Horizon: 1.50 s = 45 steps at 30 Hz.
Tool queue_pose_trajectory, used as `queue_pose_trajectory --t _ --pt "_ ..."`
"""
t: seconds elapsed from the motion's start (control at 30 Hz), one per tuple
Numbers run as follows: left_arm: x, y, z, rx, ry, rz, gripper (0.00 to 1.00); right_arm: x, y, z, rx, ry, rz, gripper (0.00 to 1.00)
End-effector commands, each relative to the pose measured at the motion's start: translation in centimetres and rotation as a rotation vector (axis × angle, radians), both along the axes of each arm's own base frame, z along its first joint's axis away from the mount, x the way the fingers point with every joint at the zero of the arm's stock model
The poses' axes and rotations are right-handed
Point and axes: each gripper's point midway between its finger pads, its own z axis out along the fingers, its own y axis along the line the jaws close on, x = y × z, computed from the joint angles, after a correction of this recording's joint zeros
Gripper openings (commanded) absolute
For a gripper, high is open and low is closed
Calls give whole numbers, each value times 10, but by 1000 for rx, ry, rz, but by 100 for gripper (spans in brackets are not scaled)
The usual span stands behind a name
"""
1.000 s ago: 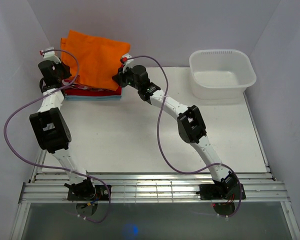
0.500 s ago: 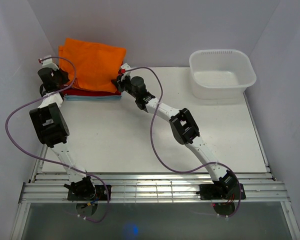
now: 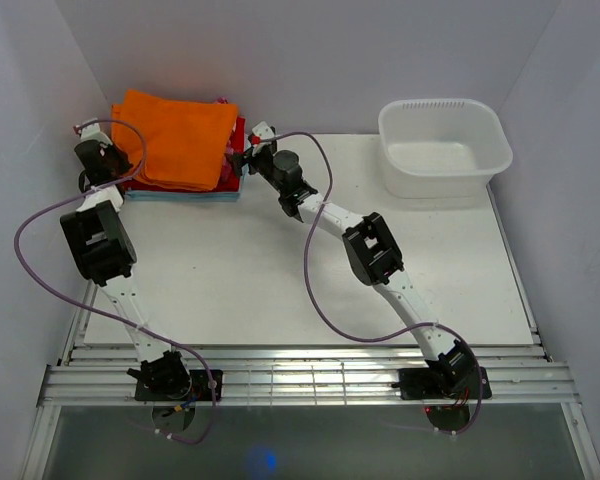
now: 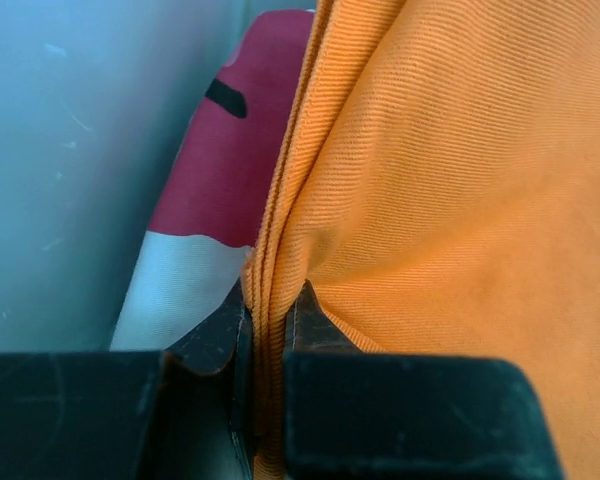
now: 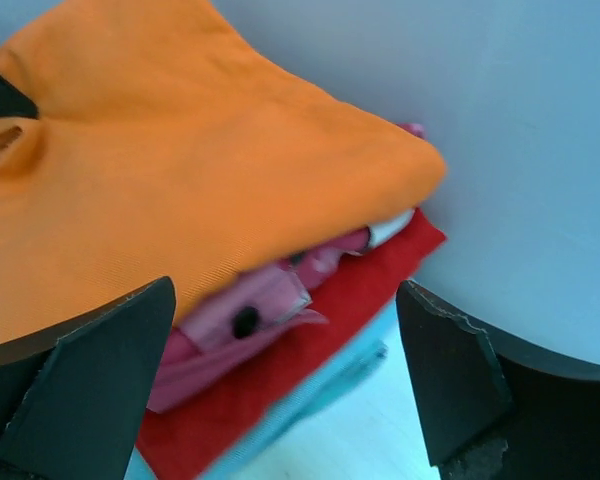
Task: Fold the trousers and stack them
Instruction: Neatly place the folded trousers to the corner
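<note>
The folded orange trousers (image 3: 180,138) lie on top of a pile of folded clothes at the table's far left corner. My left gripper (image 3: 118,165) is at their left edge. In the left wrist view the gripper (image 4: 270,312) is shut on a thick fold of the trousers (image 4: 450,180). My right gripper (image 3: 242,152) is at the pile's right edge. In the right wrist view it (image 5: 285,290) stands wide open, facing the trousers (image 5: 180,150), with nothing gripped between its fingers.
Under the trousers lie a pink camouflage garment (image 5: 250,310), a red garment (image 5: 330,320) and a light blue one (image 5: 310,400). The pile sits against the back wall. A white tub (image 3: 445,150) stands at the far right of the table (image 3: 280,270).
The trousers came down from a raised, draped hang to lie flat on the pile. My right gripper opened and let go of them. My left gripper kept its grip and came down with the trousers.
</note>
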Motion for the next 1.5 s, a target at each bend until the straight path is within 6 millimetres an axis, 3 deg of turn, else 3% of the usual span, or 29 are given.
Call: queue_pose_trajectory --t 0.0,0.03,0.1,0.13,0.17,0.2,0.27,0.3,0.33,0.43,0.47,0.53,0.57,0.6,0.67,0.7,0.73,0.77,0.83,0.87,0.9,0.97,1.0,1.03,1.07,1.1,1.13,1.27,1.47 --pt "-4 67 54 108 -94 208 10 5 -34 82 58 -147 -81 96" --pt "-6 74 50 104 -78 249 34 7 -45 99 58 -159 -94 95" --pt "-5 75 49 99 -53 254 68 13 -58 94 12 -107 -110 92" --pt "-5 74 47 96 -39 242 93 21 -72 97 9 -90 -133 91" --pt "-6 70 42 90 -6 221 98 18 -83 120 18 -97 -142 90" --pt "-7 68 46 86 1 219 98 18 -90 116 -1 -72 -142 90" --pt "-15 66 45 56 55 222 98 12 -109 134 -39 -33 -120 90" --pt "-16 66 57 56 56 224 98 8 -114 127 -70 0 -109 90" --pt "-20 66 60 53 78 230 98 0 -126 137 -103 30 -90 90" --pt "-41 63 72 37 169 234 98 -22 -149 133 -202 150 -25 90" --pt "-53 58 64 16 238 206 98 -29 -155 130 -225 190 -1 90" --pt "-65 39 82 38 267 94 98 -47 -174 131 -267 268 65 90" --pt "-78 27 76 22 330 47 98 -58 -187 110 -319 377 76 90" --pt "-88 18 91 79 341 -20 98 -63 -203 105 -330 428 87 90" --pt "-112 -15 82 49 407 -175 98 -90 -230 90 -360 517 100 90" --pt "-122 -27 83 49 416 -231 98 -100 -242 85 -366 532 98 90" --pt "-135 -45 100 79 389 -313 98 -112 -267 105 -358 495 80 90" --pt "-154 -62 83 34 446 -375 98 -124 -281 76 -384 560 81 90" --pt "-177 -86 87 41 460 -464 98 -143 -318 78 -395 591 41 90" --pt "-194 -110 67 -20 518 -534 98 -150 -331 70 -398 622 28 90" --pt "-204 -126 63 -32 533 -582 98 -161 -357 44 -397 711 -1 90" --pt "-220 -163 61 -8 550 -657 98 -184 -377 43 -373 723 -12 90" --pt "-234 -180 40 -33 596 -691 98 -197 -395 18 -362 791 -35 90" --pt "-240 -193 35 -23 607 -710 98 -211 -400 22 -350 780 -33 90" --pt "-241 -222 39 8 584 -744 98 -219 -406 13 -360 794 -39 90" --pt "-252 -234 20 8 637 -754 98 -227 -410 4 -370 814 -49 90" --pt "-255 -247 17 9 642 -775 98 -243 -415 -15 -385 865 -67 90" --pt "-263 -304 4 -8 660 -863 98 -275 -420 -43 -393 931 -75 90" --pt "-261 -323 -2 -49 668 -875 98 -294 -424 -48 -388 916 -104 90"
